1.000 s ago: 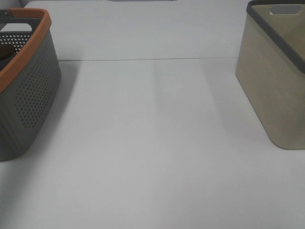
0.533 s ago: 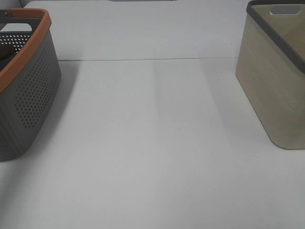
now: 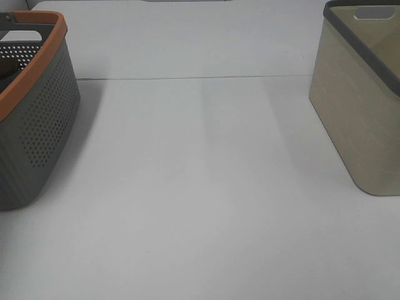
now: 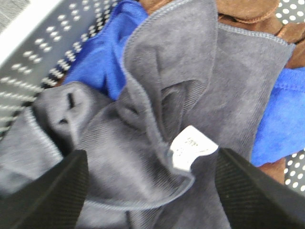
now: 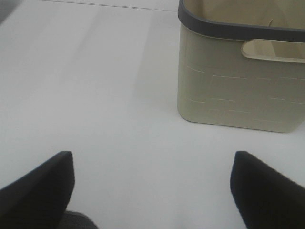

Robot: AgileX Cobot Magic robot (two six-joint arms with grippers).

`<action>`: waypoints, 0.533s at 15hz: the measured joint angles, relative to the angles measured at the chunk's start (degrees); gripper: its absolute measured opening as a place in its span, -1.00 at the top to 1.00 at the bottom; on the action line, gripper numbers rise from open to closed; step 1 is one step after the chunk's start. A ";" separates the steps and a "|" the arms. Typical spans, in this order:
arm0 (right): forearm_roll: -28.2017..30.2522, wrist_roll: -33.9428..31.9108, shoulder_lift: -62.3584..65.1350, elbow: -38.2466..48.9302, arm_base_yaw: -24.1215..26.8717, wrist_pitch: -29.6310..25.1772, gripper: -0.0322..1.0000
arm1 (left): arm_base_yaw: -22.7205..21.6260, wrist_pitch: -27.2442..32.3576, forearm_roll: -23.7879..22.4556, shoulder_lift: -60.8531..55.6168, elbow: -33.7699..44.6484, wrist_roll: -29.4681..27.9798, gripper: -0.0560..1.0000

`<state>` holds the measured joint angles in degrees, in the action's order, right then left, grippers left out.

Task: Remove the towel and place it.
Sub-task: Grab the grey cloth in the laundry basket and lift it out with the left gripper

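On my left wrist feed the left pincer [image 4: 151, 157] is spread wide, one dark finger on each side of the towel [image 4: 214, 86] and nothing clamped between them. I can't tell whether the fingers [image 4: 43, 191] actually touch the cloth. The towel is directly under that pincer, bunched into soft folds, dark grey-navy with a stitched hem. Its small white tag [image 4: 190, 148] faces up, roughly midway between the two fingers. Beyond and beneath the towel lies a bright blue cloth [image 4: 100, 57], showing on both sides of it. Past that, a brown cloth [image 4: 248, 9] peeks out at the far edge. All of this sits inside the grey perforated basket [image 4: 28, 52], whose holed wall runs alongside the pile.

On the right wrist feed the right pincer [image 5: 152, 157] is also wide open and holds nothing, hanging over the bare white surface [image 5: 95, 95]. Farther on stands the beige basket [image 5: 228, 90], upright, with a dark grey rim and a handle slot.

From the high camera, the white surface [image 3: 200, 187] fills the near and middle ground. Farther back, the grey perforated basket [image 3: 44, 119] with its orange rim stands at the left edge and the beige basket [image 3: 362, 112] at the right, well apart. A thin seam [image 3: 187, 79] crosses the surface between them.
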<state>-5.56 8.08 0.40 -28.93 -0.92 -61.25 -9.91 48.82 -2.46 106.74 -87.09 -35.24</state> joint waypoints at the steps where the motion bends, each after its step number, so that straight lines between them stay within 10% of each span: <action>1: 0.00 0.00 0.00 0.00 0.00 0.00 -0.69 | 0.00 -1.26 1.09 1.20 -0.06 0.46 -0.45; 5: 0.00 0.00 0.00 0.00 0.00 0.00 -0.69 | 0.00 -2.52 4.35 6.53 -2.35 2.64 -0.35; 8: 0.00 0.00 0.00 0.00 0.00 0.00 -0.69 | -0.06 -3.61 4.58 7.22 -3.84 5.73 0.22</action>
<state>-5.56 8.08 0.40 -28.93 -0.92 -61.25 -9.97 45.21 2.12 113.96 -90.93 -29.51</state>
